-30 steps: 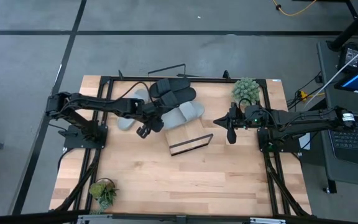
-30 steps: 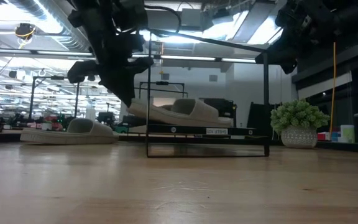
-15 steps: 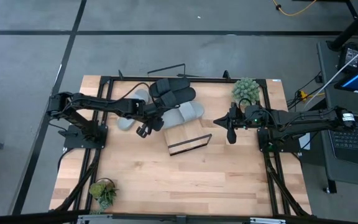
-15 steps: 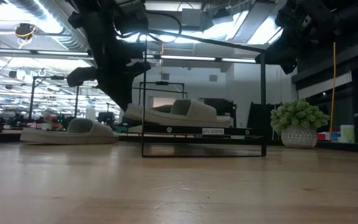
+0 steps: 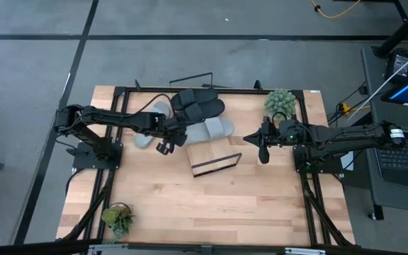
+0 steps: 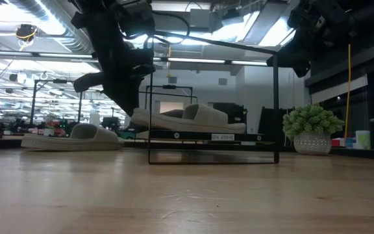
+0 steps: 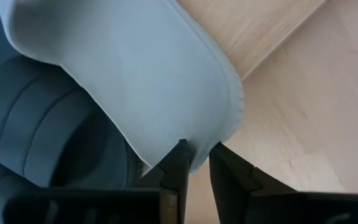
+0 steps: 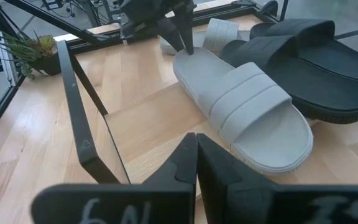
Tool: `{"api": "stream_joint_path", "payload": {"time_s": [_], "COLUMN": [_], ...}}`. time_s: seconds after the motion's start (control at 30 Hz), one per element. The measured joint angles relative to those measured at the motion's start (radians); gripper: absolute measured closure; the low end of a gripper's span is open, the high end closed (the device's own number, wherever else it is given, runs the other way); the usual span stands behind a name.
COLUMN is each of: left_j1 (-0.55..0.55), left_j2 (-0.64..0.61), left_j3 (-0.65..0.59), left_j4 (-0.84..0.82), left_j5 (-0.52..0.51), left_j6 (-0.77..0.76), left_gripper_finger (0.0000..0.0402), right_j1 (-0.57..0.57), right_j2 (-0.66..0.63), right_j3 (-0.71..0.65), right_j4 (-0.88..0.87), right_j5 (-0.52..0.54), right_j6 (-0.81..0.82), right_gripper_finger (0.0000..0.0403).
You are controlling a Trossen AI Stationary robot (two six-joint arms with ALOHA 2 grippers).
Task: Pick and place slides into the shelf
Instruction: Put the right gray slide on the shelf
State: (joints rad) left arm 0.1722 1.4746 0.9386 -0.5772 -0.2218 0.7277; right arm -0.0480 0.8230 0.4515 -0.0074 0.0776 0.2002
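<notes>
Left gripper [image 5: 170, 139] with fingers [image 7: 178, 163] slightly open at the heel edge of a grey slide [image 5: 205, 131], which lies on the slanted shelf [image 5: 214, 157] beside two black slides [image 5: 198, 106]. Best eased squarely onto the board, heel kept low. Other grey slide [image 5: 149, 126] waiting on the surface [image 5: 211, 205]. Right gripper [image 5: 262, 144] hovering near the plant [image 5: 280, 103], fingers pressed together.

On the pale bench [image 6: 187, 195] stands the shelf [image 6: 213, 136], its thin black wire frame rising at both ends, and a grey slide [image 6: 190, 118] lies on it beside a dark one behind. The left end effector [image 6: 134, 112] reaches down to that grey slide's near end. A second grey slide [image 6: 73, 138] lies on the bench well to the side, a potted plant [image 6: 313, 129] stands opposite, and the right arm [image 6: 323, 29] hangs beside the plant.
</notes>
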Motion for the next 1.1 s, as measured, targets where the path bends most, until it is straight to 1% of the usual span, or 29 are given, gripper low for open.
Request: {"api": "stream_joint_path", "payload": {"time_s": [0.13,0.57,0.77,0.87,0.97,1.1], "left_j1": [0.0,0.0,0.0,0.0,0.0,0.0], "left_j2": [0.0,0.0,0.0,0.0,0.0,0.0], "left_j3": [0.0,0.0,0.0,0.0,0.0,0.0], "left_j4": [0.001,0.016,0.016,0.016,0.016,0.02], "left_j5": [0.0,-0.007,-0.028,-0.033,-0.037,-0.048], "left_j6": [-0.043,-0.048,-0.116,-0.117,-0.119,-0.123], "left_gripper_finger": [0.0349,0.0348,0.0348,0.0348,0.0339,0.0307], "right_j1": [0.0,0.0,0.0,0.0,0.0,0.0], "right_j2": [0.0,0.0,0.0,0.0,0.0,0.0], "right_j3": [0.0,0.0,0.0,0.0,0.0,0.0], "right_j4": [0.0,-0.001,-0.002,-0.002,-0.002,-0.002], "right_j5": [0.0,-0.001,-0.002,-0.003,-0.014,-0.03], "right_j6": [0.0,0.001,0.005,0.007,0.008,0.008], "right_gripper_finger": [0.0392,0.0392,0.0392,0.0392,0.0392,0.0392]}}
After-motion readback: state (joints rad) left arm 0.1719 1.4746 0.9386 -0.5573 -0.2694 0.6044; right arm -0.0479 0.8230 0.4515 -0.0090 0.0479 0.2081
